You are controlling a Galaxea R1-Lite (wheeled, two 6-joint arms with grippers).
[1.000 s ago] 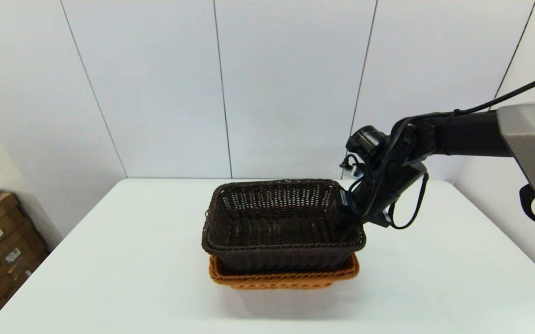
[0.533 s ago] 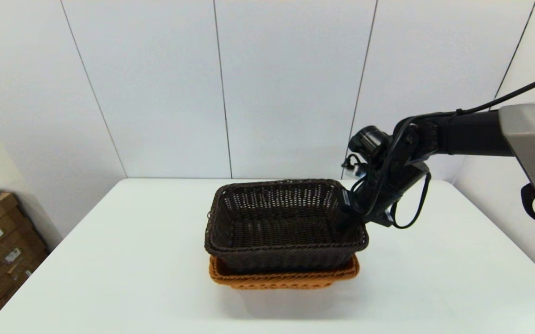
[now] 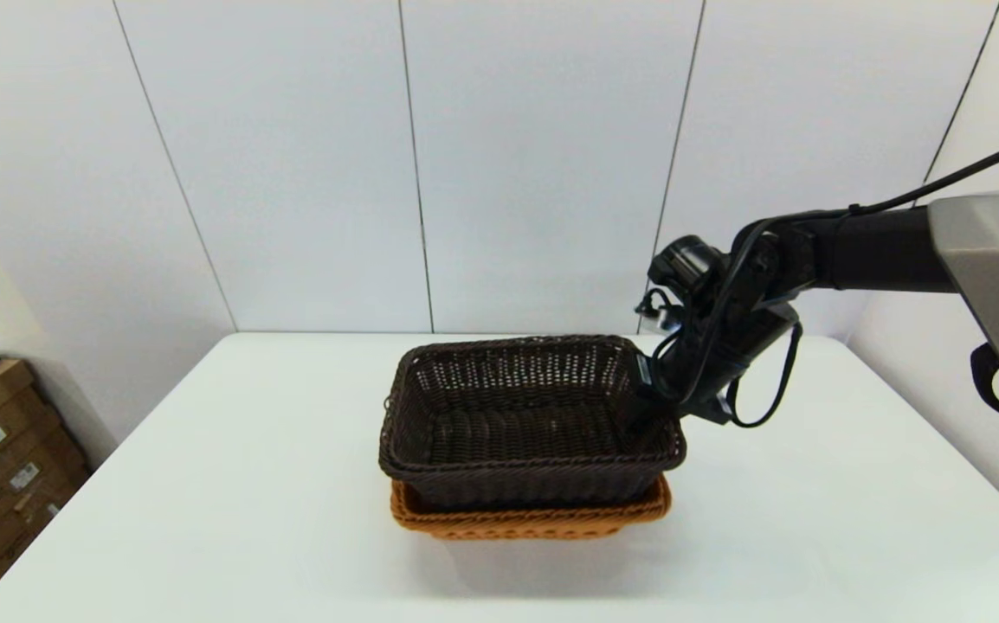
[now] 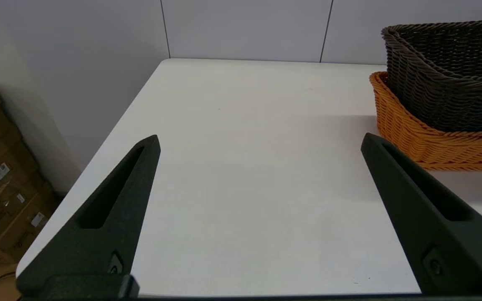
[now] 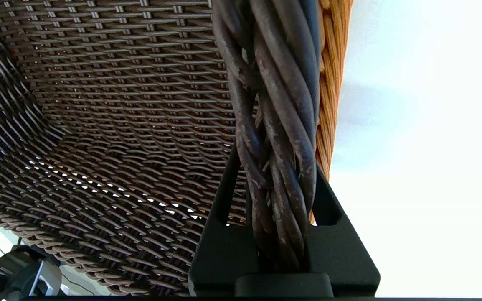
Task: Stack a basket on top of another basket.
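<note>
Right gripper [image 3: 648, 400] clamped on the dark basket's [image 3: 527, 424] braided rim, orange basket [image 3: 531, 517] directly beneath. Light, stiff wicker; rim is the sensible hold. Left gripper [image 4: 262, 184] spread, idle.

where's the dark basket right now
In the head view the dark basket sits nested in the orange basket at the table's centre, with the right pincer clamped on its right rim.

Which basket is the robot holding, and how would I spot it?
Look at the middle of the white table, where two woven baskets sit nested. The right gripper pinches the braided rim of the upper one, the dark brown basket. It is almost black, while the orange basket underneath peeks out bright tan.
</note>
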